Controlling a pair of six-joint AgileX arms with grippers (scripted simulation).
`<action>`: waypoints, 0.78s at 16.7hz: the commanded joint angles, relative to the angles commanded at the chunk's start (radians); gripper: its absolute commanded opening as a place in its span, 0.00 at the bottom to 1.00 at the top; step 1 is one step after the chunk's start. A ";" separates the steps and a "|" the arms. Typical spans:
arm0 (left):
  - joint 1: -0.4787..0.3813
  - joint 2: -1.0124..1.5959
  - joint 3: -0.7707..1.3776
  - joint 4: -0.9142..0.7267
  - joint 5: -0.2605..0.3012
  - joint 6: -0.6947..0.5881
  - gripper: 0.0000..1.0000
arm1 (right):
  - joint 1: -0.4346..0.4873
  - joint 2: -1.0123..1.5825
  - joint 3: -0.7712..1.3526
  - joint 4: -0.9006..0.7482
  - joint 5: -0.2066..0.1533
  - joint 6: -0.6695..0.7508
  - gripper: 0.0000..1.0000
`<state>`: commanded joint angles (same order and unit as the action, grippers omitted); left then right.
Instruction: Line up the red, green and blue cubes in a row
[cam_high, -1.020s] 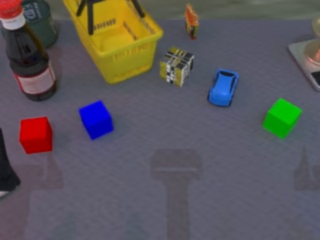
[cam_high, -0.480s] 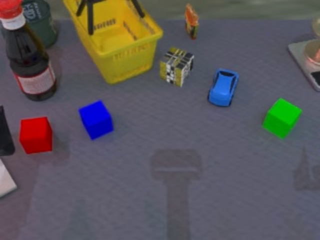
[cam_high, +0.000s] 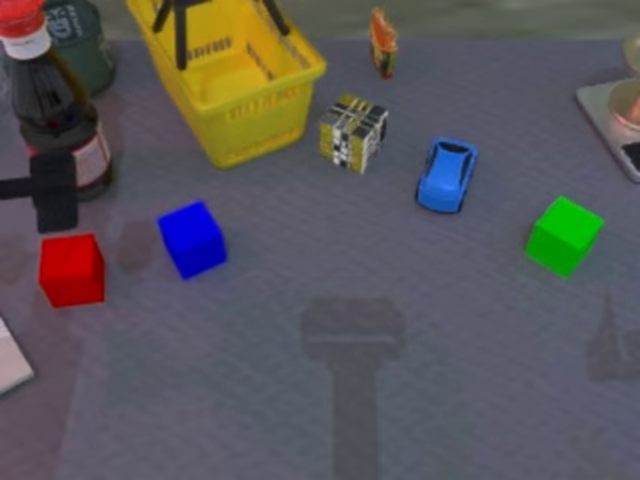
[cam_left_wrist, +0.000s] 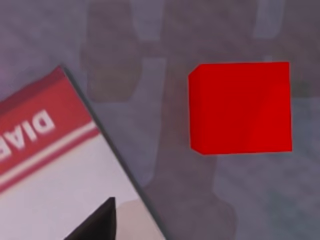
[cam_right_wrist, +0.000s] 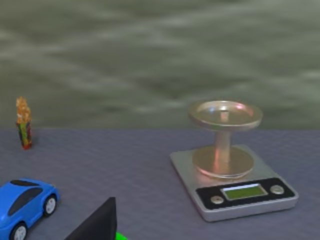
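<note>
Step in hand, by judgement: approach to first cube. Left gripper (cam_high: 52, 195) hovers just far of red cube (cam_high: 72, 270), counter's left edge; jaws' state cannot be told. Blue cube (cam_high: 192, 238) near it; green cube (cam_high: 564, 234) well apart, right. Next: descend squarely over red cube.

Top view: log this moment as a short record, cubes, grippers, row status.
red cube: table's left edge, apart from the others
blue cube: right of the red one, gap between
green cube: far right, alone
left gripper: above the table just behind the red cube, holding nothing
right gripper: not visible from above
row: not formed
</note>
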<state>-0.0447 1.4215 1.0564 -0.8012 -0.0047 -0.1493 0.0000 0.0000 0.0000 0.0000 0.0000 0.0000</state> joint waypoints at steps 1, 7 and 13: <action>-0.003 0.087 0.065 -0.050 0.000 -0.009 1.00 | 0.000 0.000 0.000 0.000 0.000 0.000 1.00; -0.016 0.458 0.373 -0.265 0.003 -0.054 1.00 | 0.000 0.000 0.000 0.000 0.000 0.000 1.00; -0.019 0.541 0.445 -0.308 0.006 -0.064 1.00 | 0.000 0.000 0.000 0.000 0.000 0.000 1.00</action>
<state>-0.0635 1.9628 1.5014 -1.1094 0.0012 -0.2131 0.0000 0.0000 0.0000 0.0000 0.0000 0.0000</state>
